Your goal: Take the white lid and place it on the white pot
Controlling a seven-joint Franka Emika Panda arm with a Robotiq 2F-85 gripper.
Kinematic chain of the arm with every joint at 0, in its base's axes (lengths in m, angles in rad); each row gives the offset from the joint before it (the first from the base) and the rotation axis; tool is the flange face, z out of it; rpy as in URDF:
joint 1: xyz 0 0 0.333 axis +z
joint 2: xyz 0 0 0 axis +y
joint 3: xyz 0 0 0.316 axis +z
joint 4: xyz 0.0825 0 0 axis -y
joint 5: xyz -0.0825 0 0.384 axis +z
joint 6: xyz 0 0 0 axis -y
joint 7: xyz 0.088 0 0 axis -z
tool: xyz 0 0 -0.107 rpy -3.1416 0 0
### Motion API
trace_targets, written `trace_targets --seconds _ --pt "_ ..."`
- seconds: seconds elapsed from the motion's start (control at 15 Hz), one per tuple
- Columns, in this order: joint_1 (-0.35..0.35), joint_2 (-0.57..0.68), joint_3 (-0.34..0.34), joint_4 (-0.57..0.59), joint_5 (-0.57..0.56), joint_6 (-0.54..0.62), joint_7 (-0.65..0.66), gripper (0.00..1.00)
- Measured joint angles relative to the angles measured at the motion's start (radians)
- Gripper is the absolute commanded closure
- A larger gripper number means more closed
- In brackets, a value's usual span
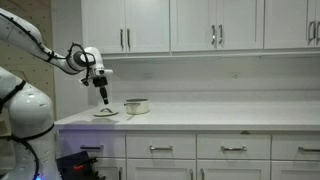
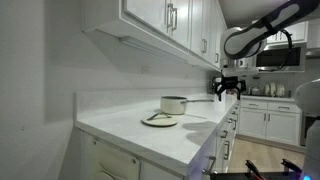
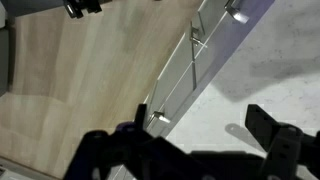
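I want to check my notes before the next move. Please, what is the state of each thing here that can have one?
tool: open, empty, in the air.
white pot: upright, no lid on it.
white lid: lying flat beside the white pot, not held.
upper cabinet doors: shut.
drawers: shut.

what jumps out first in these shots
The robot's black end effector hangs open and empty in the air by the pale counter. A small squat white pot sits on it, with a small round whitish lid lying flat beside it. White cabinets line the wall above.
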Motion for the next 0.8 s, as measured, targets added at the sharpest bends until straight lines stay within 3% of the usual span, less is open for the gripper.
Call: trace_targets --seconds 0.8 --pt "0.009 0.009 -0.002 0.001 -0.019 0.0 -0.002 0.0"
